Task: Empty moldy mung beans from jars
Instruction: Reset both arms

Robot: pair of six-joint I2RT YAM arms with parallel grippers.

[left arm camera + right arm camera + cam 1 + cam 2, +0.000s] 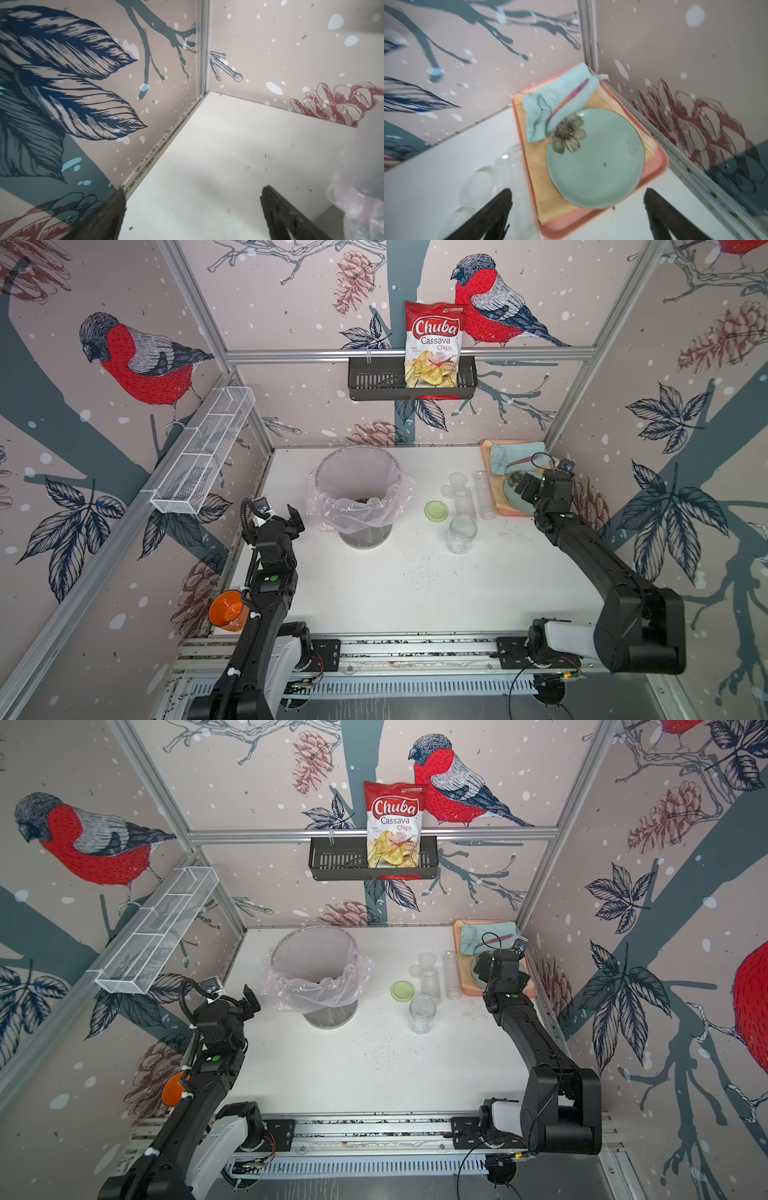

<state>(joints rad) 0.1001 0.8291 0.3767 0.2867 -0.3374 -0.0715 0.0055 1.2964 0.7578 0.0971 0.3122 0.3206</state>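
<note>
Three jars (462,533) are open on the bench (374,593) near the tray (660,162). Some mung beans (362,500) are lying in the bin (365,531). Left pincer (192,189) and right pincer (577,190) are gaping apart, holding nothing.

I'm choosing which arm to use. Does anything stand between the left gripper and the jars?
Yes. The lined bin stands right between the open left gripper and the jars, likely blocking a straight reach.
</note>
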